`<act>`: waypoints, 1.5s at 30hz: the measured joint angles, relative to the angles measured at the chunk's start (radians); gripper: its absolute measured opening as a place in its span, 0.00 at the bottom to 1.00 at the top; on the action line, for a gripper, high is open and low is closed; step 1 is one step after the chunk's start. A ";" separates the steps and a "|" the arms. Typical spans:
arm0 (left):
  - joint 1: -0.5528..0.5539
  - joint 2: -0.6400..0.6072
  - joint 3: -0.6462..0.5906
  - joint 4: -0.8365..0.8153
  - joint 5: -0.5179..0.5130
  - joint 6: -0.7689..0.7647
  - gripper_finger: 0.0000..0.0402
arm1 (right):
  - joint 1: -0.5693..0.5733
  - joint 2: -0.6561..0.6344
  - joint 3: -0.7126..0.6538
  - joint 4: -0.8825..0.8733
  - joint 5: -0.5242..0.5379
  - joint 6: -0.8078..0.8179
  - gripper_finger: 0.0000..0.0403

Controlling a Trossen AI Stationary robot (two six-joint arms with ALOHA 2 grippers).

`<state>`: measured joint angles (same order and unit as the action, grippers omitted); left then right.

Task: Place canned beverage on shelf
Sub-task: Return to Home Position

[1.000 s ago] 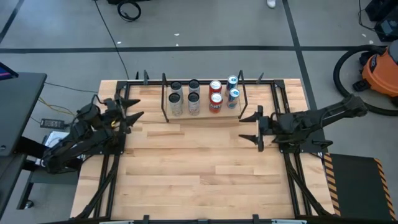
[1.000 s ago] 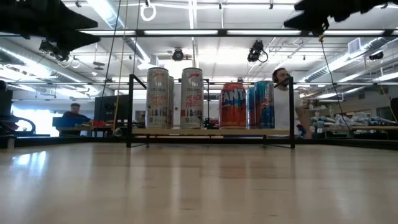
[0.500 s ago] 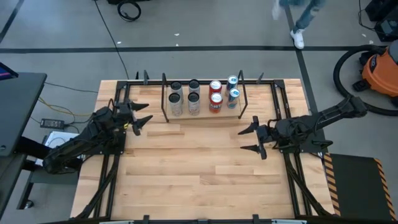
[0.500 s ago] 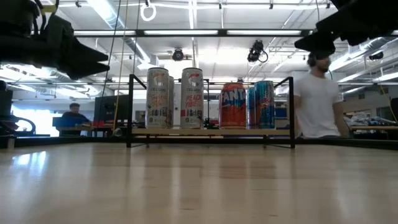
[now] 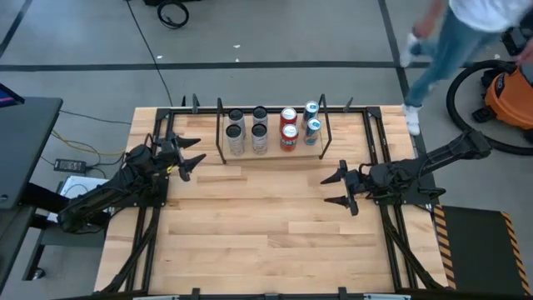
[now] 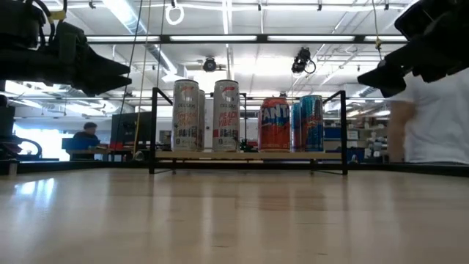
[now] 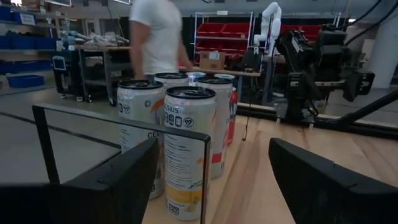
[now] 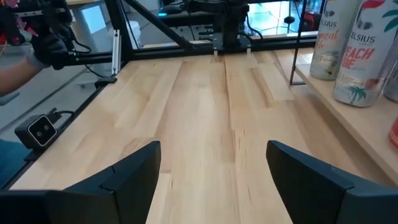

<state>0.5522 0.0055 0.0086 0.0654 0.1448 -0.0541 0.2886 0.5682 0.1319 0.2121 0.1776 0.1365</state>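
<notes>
The right gripper has backed away from the shelf. A second ago it hung just off the shelf's right front corner; now it sits farther out in front of that corner, fingers spread wide and holding nothing. The left gripper hovers just off the shelf's left end, also spread and empty. It shifted slightly a second ago and has held its place since.

On the shelf the cans stand upright in front-and-back pairs: white cans toward the left end, red cans right of them, blue cans at the right end. None has moved. A person now walks past well beyond the shelf's right end.

With every can seated and both arms clear of the shelf, the placing looks finished. Only the withdrawal seems left.
</notes>
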 joint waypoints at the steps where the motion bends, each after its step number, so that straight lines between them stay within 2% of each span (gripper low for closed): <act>1: 0.000 0.000 0.000 0.000 0.000 0.007 0.77 | 0.000 0.000 -0.005 0.003 0.000 0.003 0.75; 14: 0.000 0.001 0.000 -0.021 0.000 0.042 0.77 | 0.000 0.001 -0.070 0.048 -0.017 0.015 0.75; 22: 0.000 0.001 0.000 -0.024 -0.001 0.141 0.77 | 0.000 0.001 -0.119 0.064 -0.018 0.027 0.75; 32: 0.000 0.017 0.000 -0.030 -0.014 0.141 0.77 | -0.001 0.001 -0.126 0.052 -0.018 0.038 0.75; 41: 0.000 0.034 -0.002 0.032 -0.006 -0.113 0.77 | -0.001 0.002 -0.126 0.042 -0.018 0.105 0.75; 45: 0.000 0.034 -0.002 0.057 -0.008 -0.144 0.77 | -0.001 0.003 -0.126 0.042 -0.018 0.132 0.75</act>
<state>0.5525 0.0391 0.0063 0.1222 0.1368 -0.1978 0.2877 0.5709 0.0063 0.2539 0.1593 0.2682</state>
